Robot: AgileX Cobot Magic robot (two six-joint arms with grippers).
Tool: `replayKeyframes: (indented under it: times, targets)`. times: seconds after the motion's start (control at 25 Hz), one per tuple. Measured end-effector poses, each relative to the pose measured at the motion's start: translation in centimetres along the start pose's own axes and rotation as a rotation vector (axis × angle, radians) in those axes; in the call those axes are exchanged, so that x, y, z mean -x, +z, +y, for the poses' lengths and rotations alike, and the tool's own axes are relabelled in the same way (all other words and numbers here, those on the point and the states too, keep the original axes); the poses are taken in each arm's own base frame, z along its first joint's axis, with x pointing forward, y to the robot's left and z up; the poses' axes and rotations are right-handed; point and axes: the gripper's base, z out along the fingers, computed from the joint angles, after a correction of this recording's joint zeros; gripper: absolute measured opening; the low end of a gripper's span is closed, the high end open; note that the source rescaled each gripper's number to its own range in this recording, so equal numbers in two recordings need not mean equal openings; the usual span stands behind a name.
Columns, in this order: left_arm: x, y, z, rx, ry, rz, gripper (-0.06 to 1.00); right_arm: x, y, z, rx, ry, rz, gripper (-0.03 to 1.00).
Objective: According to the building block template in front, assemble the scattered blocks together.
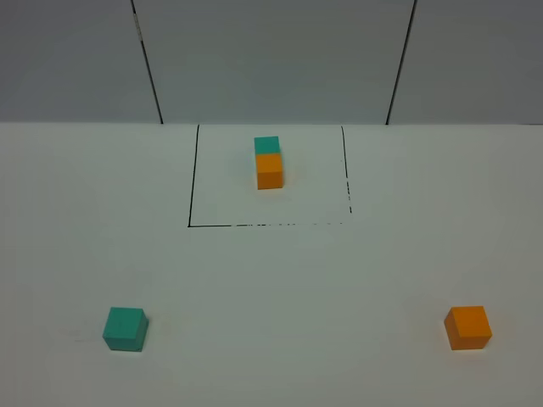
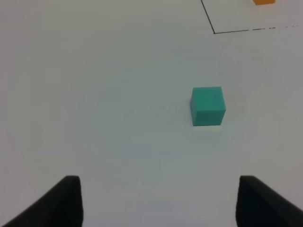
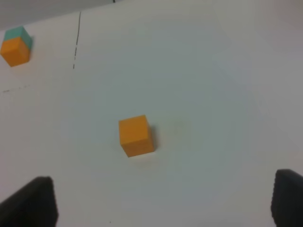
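The building block template [image 1: 269,161] is a teal cube joined to an orange cube inside a black-lined rectangle at the table's far middle. It also shows in the right wrist view as the template [image 3: 15,47]. Of the scattered blocks, the teal cube [image 1: 125,328] sits near left and the orange cube [image 1: 468,327] near right. Neither arm appears in the high view. My left gripper [image 2: 158,203] is open, with the teal cube [image 2: 207,105] lying ahead of its fingertips and apart from them. My right gripper [image 3: 163,201] is open, and the orange cube [image 3: 136,135] rests ahead of it, untouched.
A white table [image 1: 280,280] carries everything. The black frame line [image 1: 192,178] marks the template's area, and its corner [image 2: 214,32] shows in the left wrist view. Grey wall panels [image 1: 271,51] stand behind the table's far edge.
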Motion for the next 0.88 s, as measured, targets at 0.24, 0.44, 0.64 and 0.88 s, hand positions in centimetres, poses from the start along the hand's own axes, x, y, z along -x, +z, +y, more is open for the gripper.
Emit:
replayKeyframes:
  times: [0.24,0.44,0.64,0.88]
  targets:
    - [0.00,0.00,0.00,0.000,0.000,0.000,0.45,0.00,0.00,0.00,0.000,0.000,0.000,0.81]
    - [0.00,0.00,0.00,0.000,0.000,0.000,0.45,0.00,0.00,0.00,0.000,0.000,0.000,0.81]
    - [0.00,0.00,0.00,0.000,0.000,0.000,0.45,0.00,0.00,0.00,0.000,0.000,0.000,0.81]
    - [0.00,0.00,0.00,0.000,0.000,0.000,0.45,0.00,0.00,0.00,0.000,0.000,0.000,0.81]
